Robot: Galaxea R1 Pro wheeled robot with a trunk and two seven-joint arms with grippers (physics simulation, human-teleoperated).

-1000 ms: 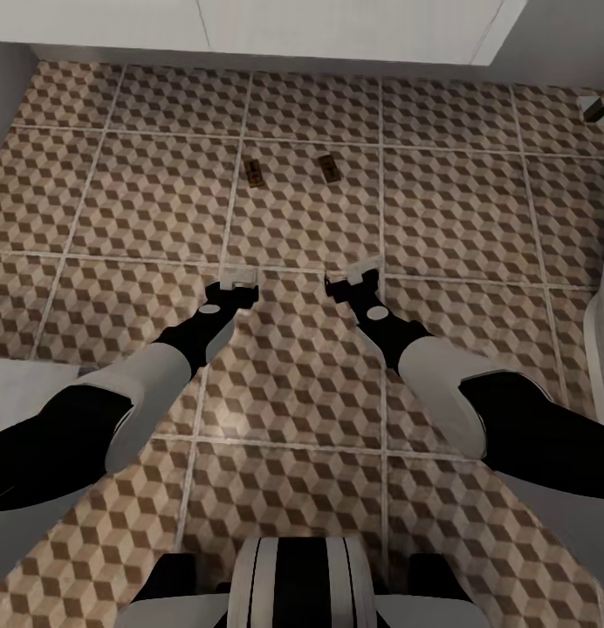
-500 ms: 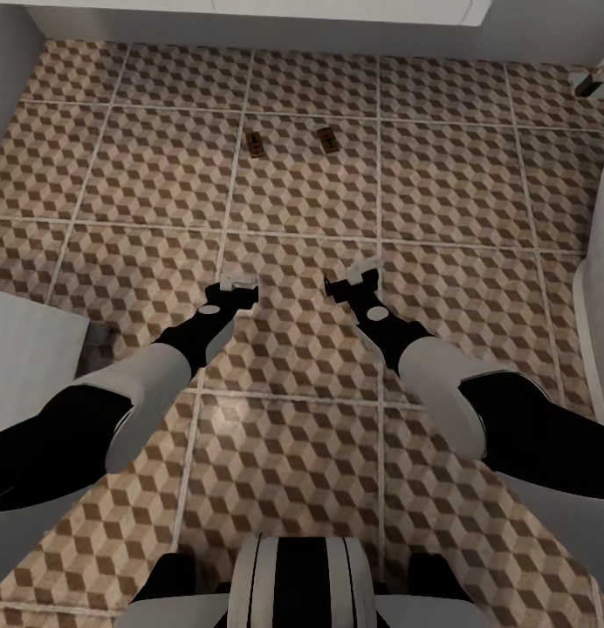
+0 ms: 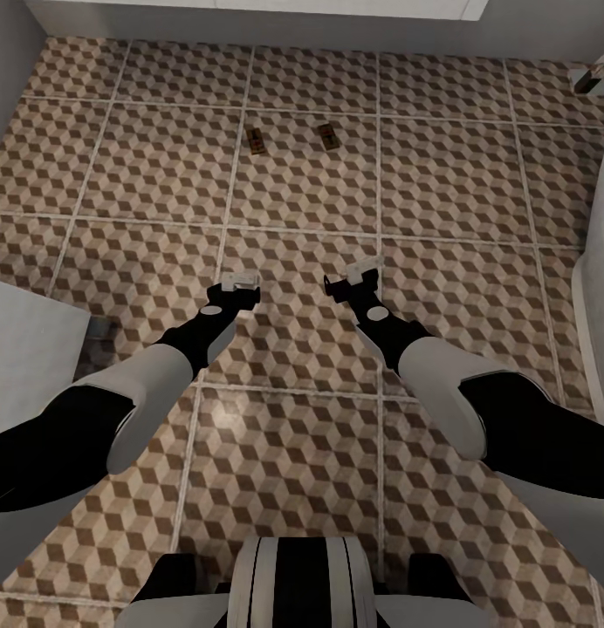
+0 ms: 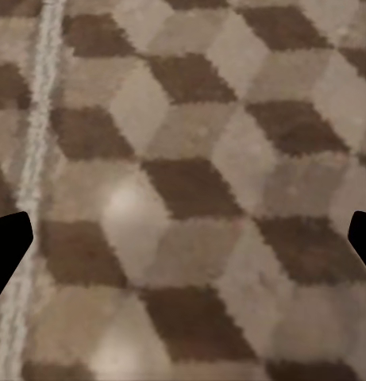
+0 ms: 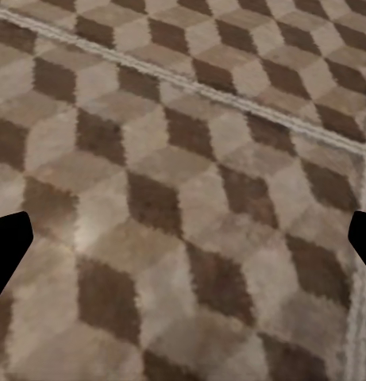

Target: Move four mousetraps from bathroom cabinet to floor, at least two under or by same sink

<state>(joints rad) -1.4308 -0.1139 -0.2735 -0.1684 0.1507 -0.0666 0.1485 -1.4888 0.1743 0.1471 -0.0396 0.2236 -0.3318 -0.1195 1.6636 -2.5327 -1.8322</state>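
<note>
Large square floor tiles [image 3: 302, 201] printed with a brown, beige and white cube pattern cover the room, split by pale grout lines [image 3: 379, 174] — the same print shows close up in both wrist views [image 4: 190, 190] [image 5: 183, 182]. A plain white surface [image 3: 250, 5] runs along the far edge, with a grey band [image 3: 250, 26] beneath it meeting the tiles. A grey wall [image 3: 1, 52] stands at the far left. Nearer on the left sits a flat pale grey block [image 3: 27, 340] — on the right, a curved white edge [image 3: 594, 323]. A soft glare [image 3: 223, 419] lies on the near tiles.
</note>
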